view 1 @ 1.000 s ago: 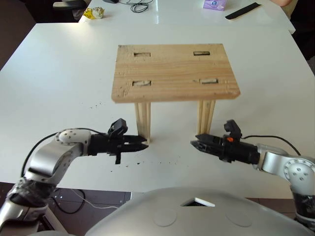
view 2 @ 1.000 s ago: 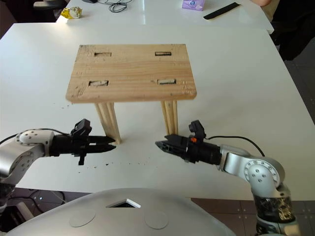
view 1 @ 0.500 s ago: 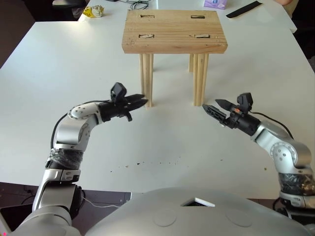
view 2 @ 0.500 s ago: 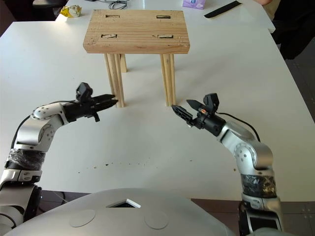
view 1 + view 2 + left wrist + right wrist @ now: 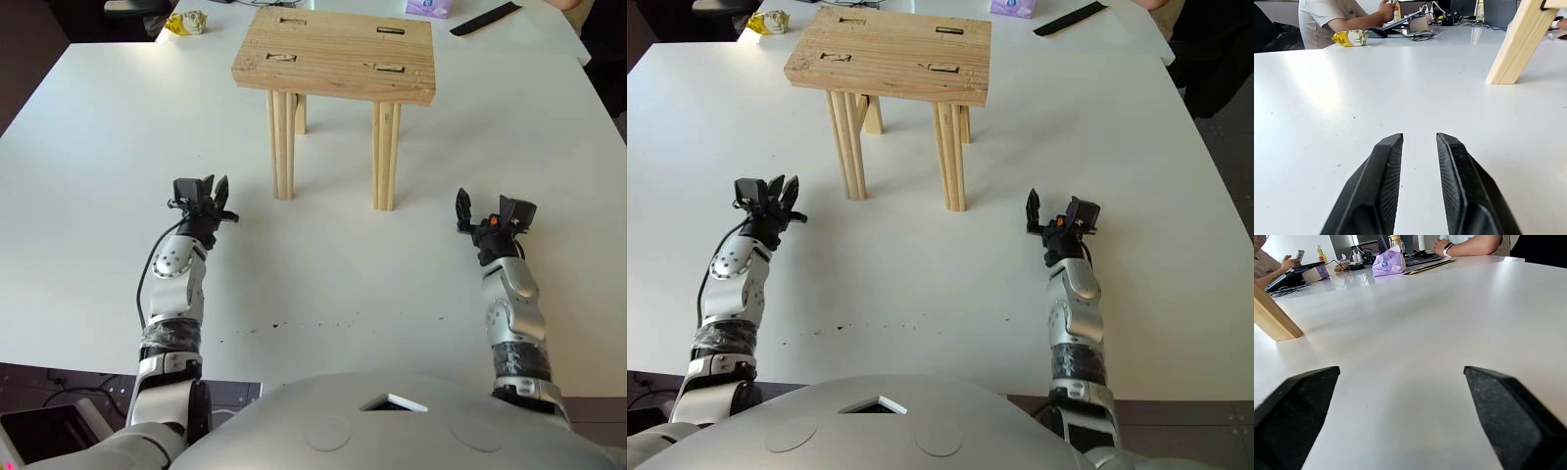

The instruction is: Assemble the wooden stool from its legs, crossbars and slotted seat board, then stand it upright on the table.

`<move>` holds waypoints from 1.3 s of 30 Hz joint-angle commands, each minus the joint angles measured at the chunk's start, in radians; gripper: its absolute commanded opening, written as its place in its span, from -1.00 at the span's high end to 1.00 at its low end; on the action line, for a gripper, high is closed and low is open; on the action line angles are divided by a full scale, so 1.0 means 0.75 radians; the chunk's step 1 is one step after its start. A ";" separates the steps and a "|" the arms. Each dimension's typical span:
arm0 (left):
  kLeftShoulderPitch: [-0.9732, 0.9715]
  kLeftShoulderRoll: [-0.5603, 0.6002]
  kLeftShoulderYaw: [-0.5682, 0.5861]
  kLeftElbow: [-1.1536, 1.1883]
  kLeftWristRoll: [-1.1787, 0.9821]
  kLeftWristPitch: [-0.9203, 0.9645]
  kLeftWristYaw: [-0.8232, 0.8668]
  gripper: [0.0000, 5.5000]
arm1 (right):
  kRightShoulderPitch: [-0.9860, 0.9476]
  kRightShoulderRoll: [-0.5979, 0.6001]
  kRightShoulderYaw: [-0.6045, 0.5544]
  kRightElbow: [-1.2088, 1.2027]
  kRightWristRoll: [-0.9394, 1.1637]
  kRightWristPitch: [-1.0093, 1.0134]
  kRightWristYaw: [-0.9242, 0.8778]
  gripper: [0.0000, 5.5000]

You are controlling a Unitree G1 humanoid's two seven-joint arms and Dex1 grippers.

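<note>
The wooden stool [image 5: 333,61] stands upright on its legs at the middle back of the white table [image 5: 88,166], its slotted seat board on top. Left of the stool's front left leg [image 5: 283,147], my left gripper [image 5: 216,188] rests low over the table, open by a narrow gap and empty; the left wrist view shows its fingers [image 5: 1383,166] and a stool leg [image 5: 1513,44] ahead. To the right of the front right leg [image 5: 384,157] my right gripper [image 5: 480,208] is wide open and empty, with its fingers [image 5: 1298,396] far apart.
A yellow packet [image 5: 186,23], cables, a purple pack [image 5: 427,8] and a black strip [image 5: 485,20] lie at the table's far edge. Dark specks [image 5: 294,324] dot the table near the front. Bare table lies between both grippers and the stool.
Both grippers have moved outward from the stool's front legs and away from me. The right gripper has stayed wide open, the left open a little. The head camera has not shifted.
</note>
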 commanded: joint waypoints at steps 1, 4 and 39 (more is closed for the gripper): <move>-0.103 -0.021 -0.030 0.224 0.065 -0.151 0.007 0.54 | -0.104 -0.015 -0.023 0.219 -0.070 -0.111 -0.040 -0.70; -0.131 -0.052 -0.017 0.331 0.073 -0.234 0.057 0.54 | -0.162 -0.014 -0.010 0.326 -0.127 -0.181 -0.057 -0.70; -0.392 -0.136 0.023 0.759 0.064 -0.441 0.167 0.54 | -0.513 -0.003 0.010 0.888 -0.266 -0.406 -0.156 -0.70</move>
